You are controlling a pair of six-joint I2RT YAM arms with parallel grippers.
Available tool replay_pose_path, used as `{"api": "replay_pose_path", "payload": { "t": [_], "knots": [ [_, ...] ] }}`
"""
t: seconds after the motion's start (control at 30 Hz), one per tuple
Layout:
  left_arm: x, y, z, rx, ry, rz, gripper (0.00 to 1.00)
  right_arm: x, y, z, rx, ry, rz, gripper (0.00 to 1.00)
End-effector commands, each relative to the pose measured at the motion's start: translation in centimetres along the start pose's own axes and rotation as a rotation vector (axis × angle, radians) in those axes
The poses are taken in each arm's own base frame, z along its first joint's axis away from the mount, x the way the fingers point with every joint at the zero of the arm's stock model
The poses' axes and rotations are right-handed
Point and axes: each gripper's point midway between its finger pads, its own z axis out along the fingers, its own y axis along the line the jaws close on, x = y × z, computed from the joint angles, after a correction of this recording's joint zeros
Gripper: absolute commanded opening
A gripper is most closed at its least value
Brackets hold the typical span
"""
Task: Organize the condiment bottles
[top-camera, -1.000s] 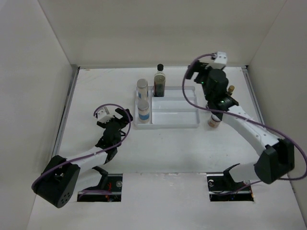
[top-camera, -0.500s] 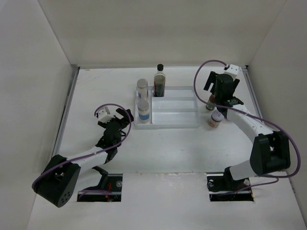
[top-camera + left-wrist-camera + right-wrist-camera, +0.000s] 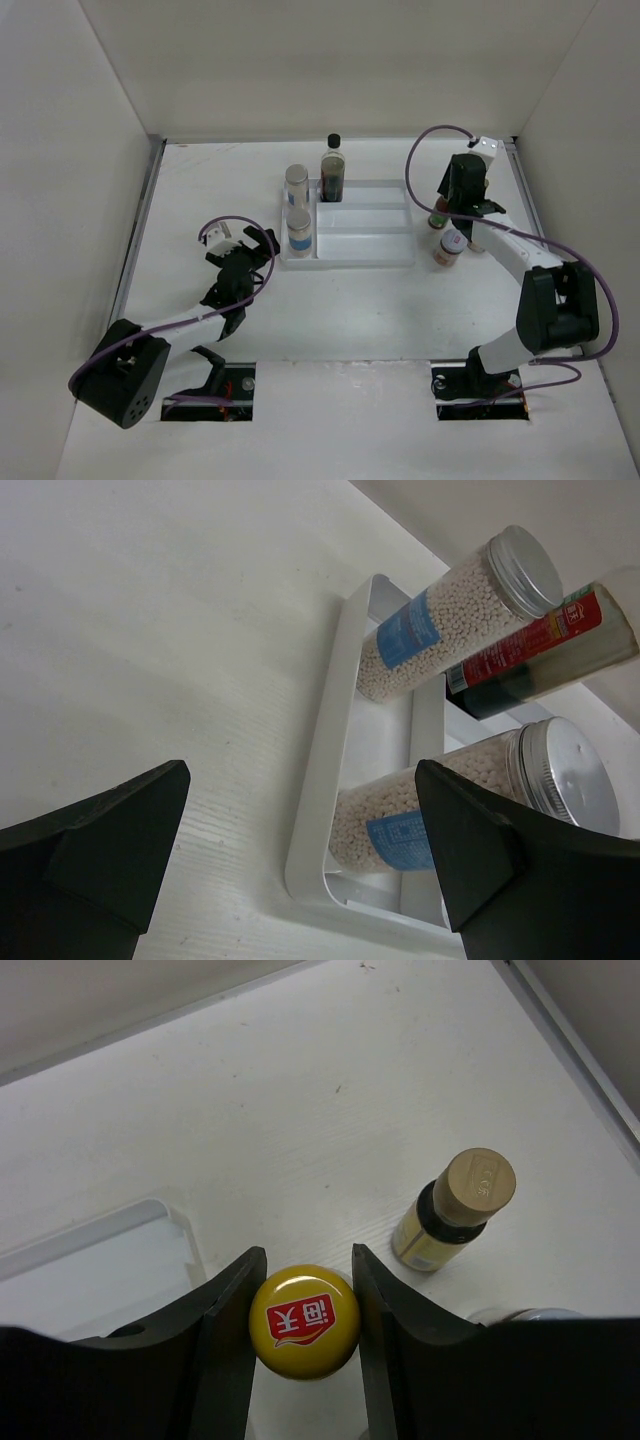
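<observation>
My right gripper is shut on the yellow cap of the yellow-capped bottle, both fingers against the cap. From above, that gripper and bottle stand just right of the white tray. The small yellow-labelled bottle stands upright close by. A pinkish spice jar stands nearer the arm bases. Two grey-lidded jars stand in the tray's left compartment. The tall dark bottle is at its back. My left gripper is open and empty, left of the tray.
In the left wrist view the tray's rim lies ahead of the open fingers, with both bead-filled jars and the red-labelled dark bottle behind it. White walls enclose the table; a metal strip runs along the right edge.
The right arm swung from over the tray's right end to the bottles beside it, and its jaws closed on the yellow cap. The left arm barely moved.
</observation>
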Motion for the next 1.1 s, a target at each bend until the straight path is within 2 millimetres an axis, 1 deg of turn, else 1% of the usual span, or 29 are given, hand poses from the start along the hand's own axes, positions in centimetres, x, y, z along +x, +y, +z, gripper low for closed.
{"api": "replay_pose_path", "payload": {
  "t": [0.0,0.07,0.17,0.23,0.3,0.4,0.53,0.6,0.67,0.73,0.8,0.97,1.07],
  "knots": [
    [-1.2,-2.0,0.6,0.047,-0.025,-0.044,1.00,-6.5,0.6,-1.8,-0.010,-0.185,0.077,0.28],
    [-1.2,-2.3,0.5,0.060,-0.021,-0.047,1.00,-8.5,1.8,-3.2,-0.053,-0.249,0.086,0.28],
    [-1.4,-1.9,0.5,0.048,-0.031,-0.049,1.00,-10.6,5.0,-5.3,-0.136,-0.299,0.070,0.28],
    [-1.2,-2.0,0.6,0.049,-0.021,-0.045,1.00,-11.1,7.3,-6.4,-0.196,-0.314,0.069,0.28],
    [-1.7,-1.9,0.3,0.052,-0.037,-0.055,1.00,-11.1,10.1,-6.9,-0.264,-0.320,0.070,0.28],
    [-1.8,-1.5,0.4,0.037,-0.045,-0.053,1.00,-10.8,14.0,-7.2,-0.340,-0.317,0.065,0.29],
    [-2.0,-1.6,0.2,0.042,-0.051,-0.056,1.00,-11.7,17.6,-6.9,-0.386,-0.331,0.058,0.29],
    [-2.0,-1.5,0.2,0.038,-0.051,-0.055,1.00,-12.6,18.9,-7.3,-0.401,-0.347,0.048,0.29],
    [-1.8,-1.7,0.3,0.044,-0.042,-0.053,1.00,-13.2,19.8,-7.2,-0.414,-0.359,0.052,0.30],
    [-1.8,-1.7,0.3,0.044,-0.042,-0.053,1.00,-13.2,20.8,-6.7,-0.431,-0.353,0.047,0.30],
    [-1.7,-1.7,0.3,0.044,-0.042,-0.053,1.00,-12.7,21.9,-6.0,-0.440,-0.344,0.038,0.30],
    [-1.7,-1.8,0.3,0.048,-0.037,-0.053,1.00,-10.7,23.1,-4.2,-0.443,-0.308,0.034,0.30],
    [-1.6,-1.9,0.4,0.049,-0.036,-0.052,1.00,-9.4,23.6,-3.6,-0.447,-0.286,0.038,0.30]
  ]
}}
